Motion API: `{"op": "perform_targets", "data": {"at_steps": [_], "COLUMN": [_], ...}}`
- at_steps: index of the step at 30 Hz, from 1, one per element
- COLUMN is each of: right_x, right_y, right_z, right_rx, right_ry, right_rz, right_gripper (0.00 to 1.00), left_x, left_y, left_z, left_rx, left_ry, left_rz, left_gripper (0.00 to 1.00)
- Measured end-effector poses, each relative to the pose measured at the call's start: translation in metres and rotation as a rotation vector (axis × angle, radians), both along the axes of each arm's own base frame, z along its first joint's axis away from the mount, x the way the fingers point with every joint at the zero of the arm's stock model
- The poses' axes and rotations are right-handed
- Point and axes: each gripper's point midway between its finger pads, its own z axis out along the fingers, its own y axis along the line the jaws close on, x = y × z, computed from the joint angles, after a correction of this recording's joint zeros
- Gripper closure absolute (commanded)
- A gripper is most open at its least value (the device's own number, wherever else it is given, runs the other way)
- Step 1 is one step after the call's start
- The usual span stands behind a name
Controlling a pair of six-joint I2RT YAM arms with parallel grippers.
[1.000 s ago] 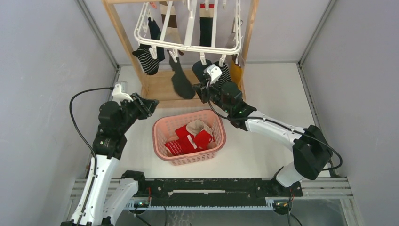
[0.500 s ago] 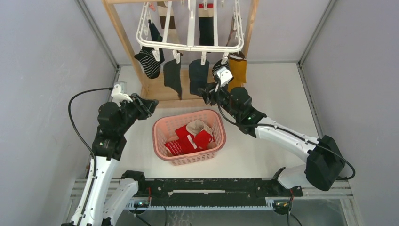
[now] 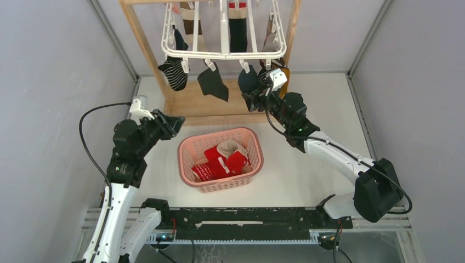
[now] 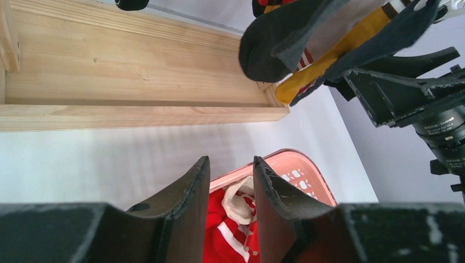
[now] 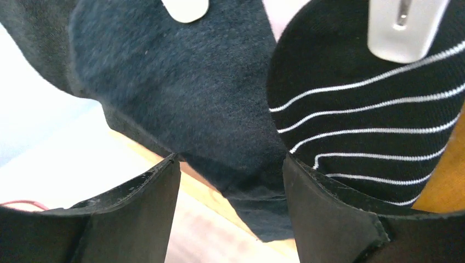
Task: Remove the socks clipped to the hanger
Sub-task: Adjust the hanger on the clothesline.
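Up at the table's far edge, the right gripper (image 5: 230, 170) is standing released, jaws wide, with a dark navy sock (image 5: 181, 93) hanging between them, clipped to the white hanger (image 3: 223, 55) beside a striped black sock (image 5: 373, 126). The left gripper (image 4: 230, 170) is hovering slightly parted and empty, near the pink basket's (image 3: 183, 159) left rim

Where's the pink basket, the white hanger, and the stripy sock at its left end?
pink basket (image 3: 225, 185), top view, on its near wall.
white hanger (image 3: 192, 53), top view, on its front bar.
stripy sock (image 3: 174, 74), top view, on the middle of the sock.
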Motion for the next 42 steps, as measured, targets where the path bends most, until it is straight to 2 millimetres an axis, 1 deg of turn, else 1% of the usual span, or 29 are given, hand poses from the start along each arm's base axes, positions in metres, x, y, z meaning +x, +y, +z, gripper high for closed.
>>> {"op": "perform_targets", "data": {"at_steps": [2,5,6,7,16,18,23,25,26,29,31,32,34,36,37,39,42], "right_x": [0.007,0.014,0.016,0.017,0.025,0.026,0.026,0.023,0.022,0.018,0.015,0.014,0.013,0.010,0.009,0.004,-0.004], "right_y": [-0.006,-0.010,-0.010,-0.010,-0.003,0.001,0.015,0.021,0.023,0.027,0.028,0.029,0.029,0.028,0.027,0.025,0.022], "right_z": [0.002,0.002,0.002,0.001,0.004,0.001,-0.013,-0.019,-0.020,-0.022,-0.022,-0.023,-0.025,-0.025,-0.024,-0.017,0.000], "right_rx": [0.008,0.017,0.022,0.025,0.056,0.056,0.051,0.055,0.057,0.067,0.073,0.078,0.080,0.083,0.085,0.089,0.098], "right_ry": [-0.010,-0.021,-0.022,-0.023,-0.075,-0.078,-0.054,-0.036,-0.030,-0.009,0.003,0.015,0.035,0.057,0.062,0.062,0.040], "right_rz": [-0.013,-0.009,-0.002,0.005,0.091,0.108,0.198,0.243,0.258,0.296,0.312,0.316,0.319,0.317,0.312,0.306,0.294], "right_gripper": [0.20,0.13,0.07,0.03,0.01,0.01,0.00,0.05,0.10,0.35,0.50,0.53,0.56,0.64,0.67,0.68,0.71], "left_x": [0.000,0.000,0.000,0.000,-0.001,-0.001,-0.001,-0.001,-0.001,0.000,0.000,-0.001,-0.002,-0.002,-0.003,-0.004,-0.007], "left_y": [0.000,0.000,0.000,0.000,-0.001,-0.001,-0.001,-0.001,-0.001,-0.002,-0.002,-0.002,-0.003,-0.005,-0.005,-0.007,-0.010], "left_z": [0.000,0.000,0.000,0.000,0.000,0.000,-0.001,-0.001,-0.001,-0.002,-0.003,-0.003,-0.003,-0.003,-0.003,-0.003,-0.002], "left_rx": [0.000,0.000,0.000,0.000,0.000,0.000,0.000,0.000,0.000,0.000,0.000,0.000,-0.002,-0.004,-0.005,-0.006,-0.008], "left_ry": [0.000,0.001,0.001,0.001,0.002,0.002,0.003,0.004,0.005,0.010,0.012,0.012,0.014,0.015,0.016,0.016,0.012], "left_rz": [0.000,-0.001,-0.001,-0.002,-0.004,-0.004,-0.006,-0.008,-0.008,-0.009,-0.011,-0.012,-0.022,-0.031,-0.035,-0.045,-0.060], "left_gripper": [0.62,0.62,0.63,0.63,0.65,0.65,0.66,0.66,0.66,0.66,0.66,0.65,0.60,0.55,0.53,0.48,0.46]}}
